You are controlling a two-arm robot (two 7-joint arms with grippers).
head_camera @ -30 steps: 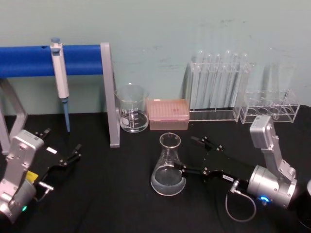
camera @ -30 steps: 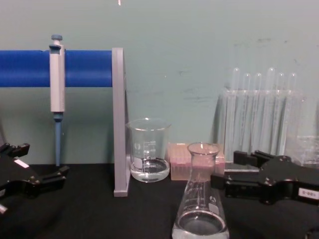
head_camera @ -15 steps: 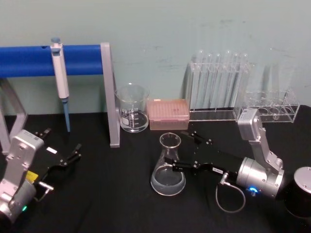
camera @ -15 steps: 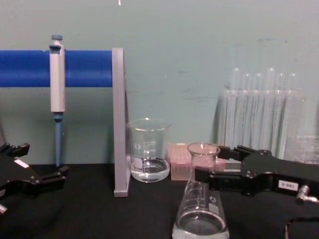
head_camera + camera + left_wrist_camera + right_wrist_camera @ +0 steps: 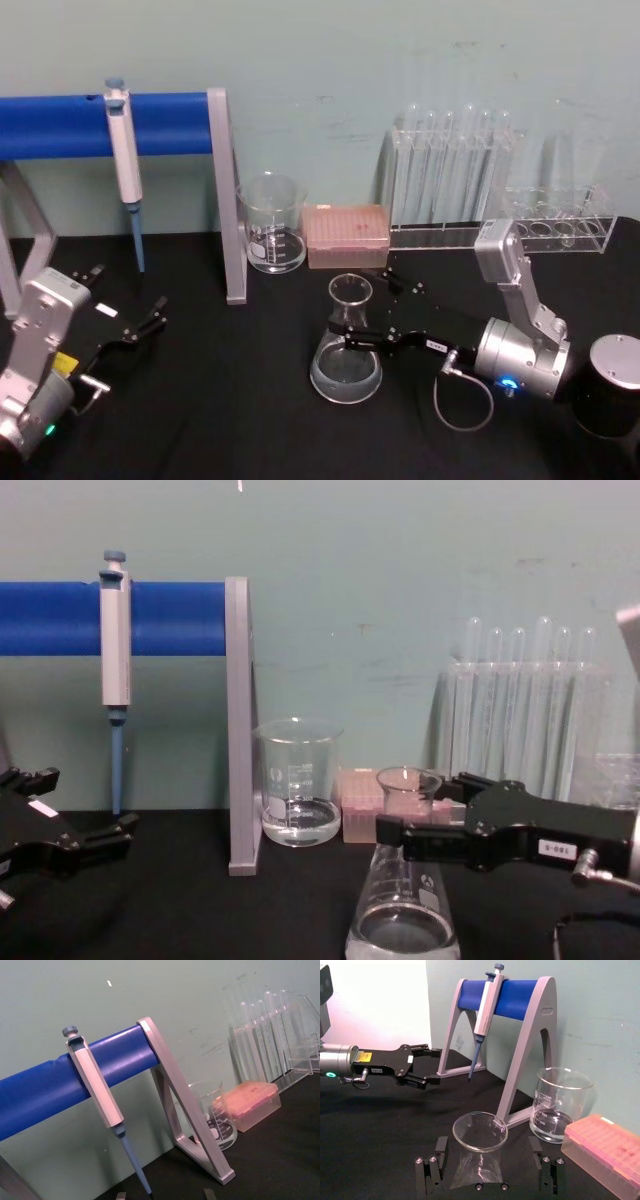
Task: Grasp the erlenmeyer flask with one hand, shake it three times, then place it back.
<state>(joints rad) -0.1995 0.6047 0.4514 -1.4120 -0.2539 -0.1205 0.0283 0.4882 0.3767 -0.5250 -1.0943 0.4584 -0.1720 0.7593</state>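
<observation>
The black table [image 5: 220,410] bears the erlenmeyer flask [image 5: 346,375]. Behind it stand a beaker [image 5: 272,238], a pink box [image 5: 345,234] and a test-tube rack [image 5: 446,190]

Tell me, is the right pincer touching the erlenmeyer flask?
Apart. In the right wrist view the right pincer stands open around the erlenmeyer flask, with a visible gap between each finger and the glass.

In the chest view the flask [image 5: 402,912] has its base cut off by the bottom edge. The near finger of the right end effector [image 5: 415,808] crosses its neck and hides a band of glass. The left end effector [image 5: 88,802] runs off the left edge. The flask's printed marks are too small to read.
</observation>
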